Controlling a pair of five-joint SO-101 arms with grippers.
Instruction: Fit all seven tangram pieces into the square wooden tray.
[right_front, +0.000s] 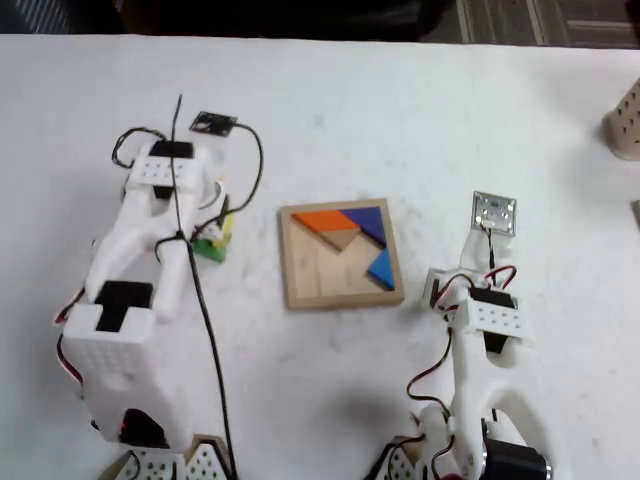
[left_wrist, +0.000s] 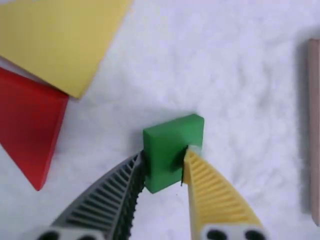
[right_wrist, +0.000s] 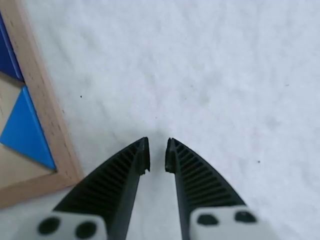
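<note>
left gripper (left_wrist: 164, 157) clamped on green square (left_wrist: 170, 136) | yellow piece (left_wrist: 60, 40), red triangle (left_wrist: 27, 125) nearby | right gripper (right_wrist: 157, 155) fingers almost together beside wooden tray (right_wrist: 49, 115)

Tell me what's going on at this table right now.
The left gripper is closed on a green piece, near a yellow piece and a red piece lying on the table. The wooden tray already holds an orange piece, a dark blue piece and a light blue piece. The right gripper sits beside the tray's corner, fingers almost together, holding nothing.
</note>
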